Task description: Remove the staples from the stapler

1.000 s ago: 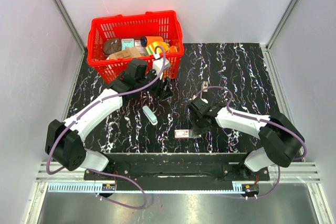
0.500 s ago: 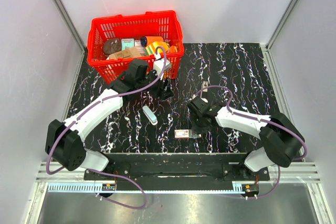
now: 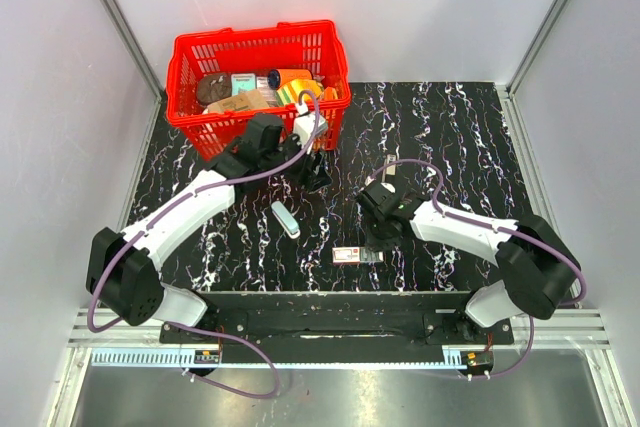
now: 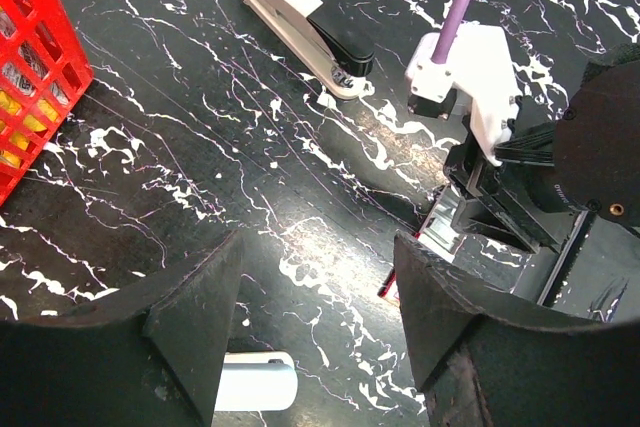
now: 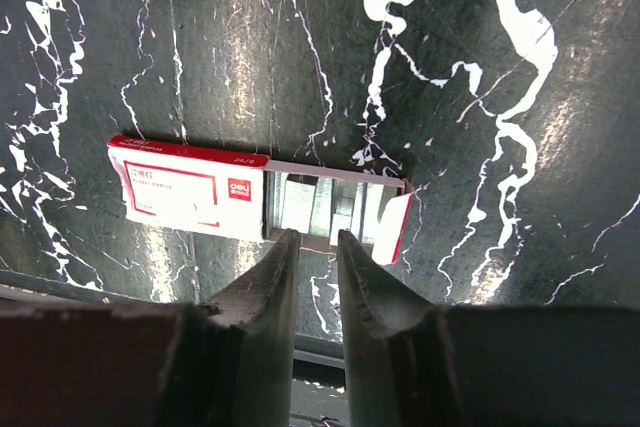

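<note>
Right wrist: gripper (image 5: 313,239) narrowly parted, empty

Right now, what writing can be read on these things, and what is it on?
"deli": small red logo on the staple box.
"24/6": seemingly, on that box's red edge.
Other print on the box: too blurred.
Two labels on the stapler: too small.
Packets in the red basket: too small.

The jaws are standing nearly closed, with a thin gap between them. Just ahead of their tips a red-and-white staple box (image 5: 190,192) is lying flat on the black marbled desk (image 5: 480,67), its sleeve reaching left and its tray (image 5: 335,209) of silvery staples sticking out right.
</note>
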Controlling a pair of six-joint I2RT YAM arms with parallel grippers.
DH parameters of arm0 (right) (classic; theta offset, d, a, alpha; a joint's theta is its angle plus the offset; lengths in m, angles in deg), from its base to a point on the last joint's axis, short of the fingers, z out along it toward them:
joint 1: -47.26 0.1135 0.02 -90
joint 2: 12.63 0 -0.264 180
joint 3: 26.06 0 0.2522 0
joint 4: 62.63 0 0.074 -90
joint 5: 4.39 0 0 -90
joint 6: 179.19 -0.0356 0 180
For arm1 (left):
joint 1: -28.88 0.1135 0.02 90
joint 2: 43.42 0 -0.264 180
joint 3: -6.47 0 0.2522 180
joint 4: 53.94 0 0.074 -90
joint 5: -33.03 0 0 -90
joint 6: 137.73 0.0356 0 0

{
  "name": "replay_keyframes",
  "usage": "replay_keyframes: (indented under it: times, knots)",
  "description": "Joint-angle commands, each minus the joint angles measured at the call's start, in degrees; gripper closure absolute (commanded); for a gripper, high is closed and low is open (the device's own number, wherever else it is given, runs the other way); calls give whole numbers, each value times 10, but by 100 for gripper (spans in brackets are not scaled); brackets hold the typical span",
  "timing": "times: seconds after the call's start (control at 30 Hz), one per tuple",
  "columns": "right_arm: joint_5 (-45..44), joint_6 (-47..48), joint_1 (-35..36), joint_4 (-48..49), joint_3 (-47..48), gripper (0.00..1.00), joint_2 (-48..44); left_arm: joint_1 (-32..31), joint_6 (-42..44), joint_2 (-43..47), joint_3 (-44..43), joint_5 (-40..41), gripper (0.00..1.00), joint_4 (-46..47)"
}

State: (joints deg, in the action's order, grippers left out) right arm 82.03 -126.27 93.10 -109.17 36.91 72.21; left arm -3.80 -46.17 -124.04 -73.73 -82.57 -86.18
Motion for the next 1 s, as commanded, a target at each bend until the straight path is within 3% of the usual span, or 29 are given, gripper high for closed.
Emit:
replay_keyframes:
  times: [0.0,0.23,0.4,0.73,0.97]
  knots:
    - [-32,9,6,-13,15,74,-23,-7,25,17,6,23,34,10]
    - [-83,15,-14,-66,10,85,-95,-48,120,13,68,56,36,12]
    - [-11,11,-96,-36,-48,92,-148,-96,200,-9,132,97,38,36]
    - [148,-40,-146,108,-155,86,-151,-175,262,-64,172,158,39,70]
    - [186,-58,-169,156,-200,85,-166,-193,274,-101,170,180,39,88]
